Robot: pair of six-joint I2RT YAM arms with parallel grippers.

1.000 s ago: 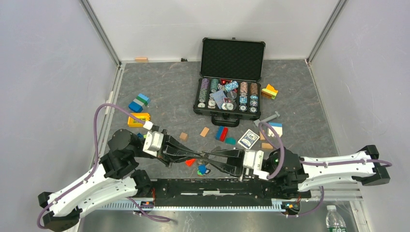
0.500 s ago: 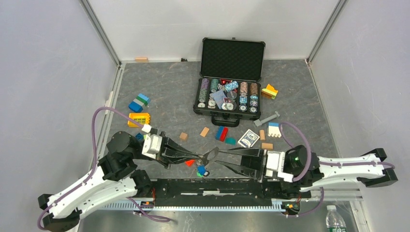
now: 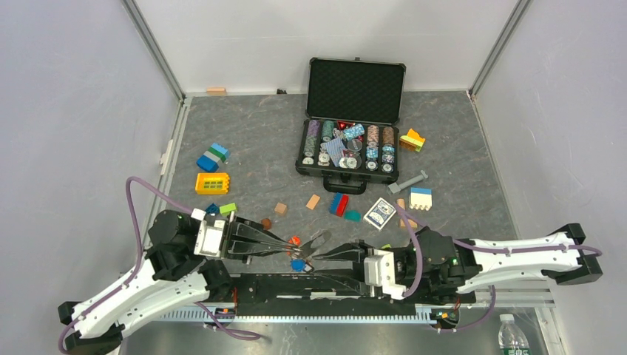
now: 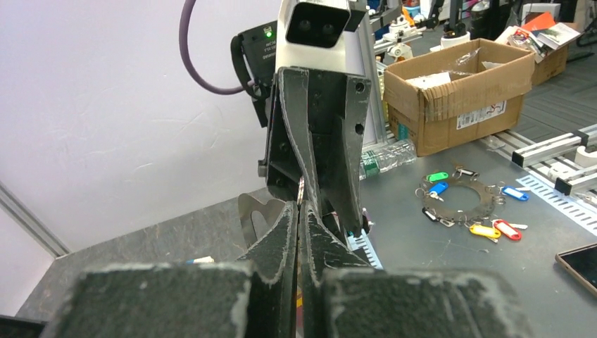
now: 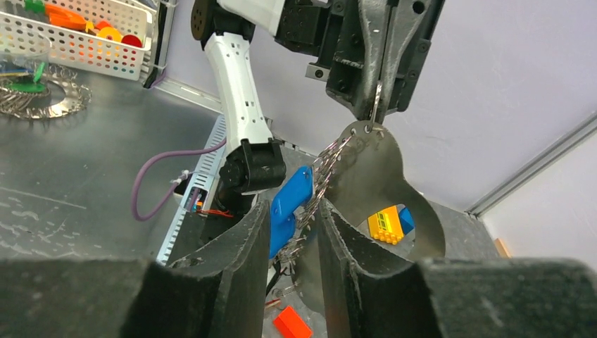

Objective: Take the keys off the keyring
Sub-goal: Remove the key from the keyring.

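Grey mat (image 3: 251, 140) lies under both arms. Left gripper (image 3: 292, 242) is pinched shut on the keyring (image 5: 378, 95), up off the mat. Right gripper (image 5: 293, 218) is narrow around the blue key (image 5: 287, 201); I cannot tell if it grips. Best to hold the ring steady and slide the key slowly round the wire.

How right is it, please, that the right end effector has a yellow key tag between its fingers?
Not right: the right wrist view shows that the key tag between the fingers of the right end effector is blue, not yellow.
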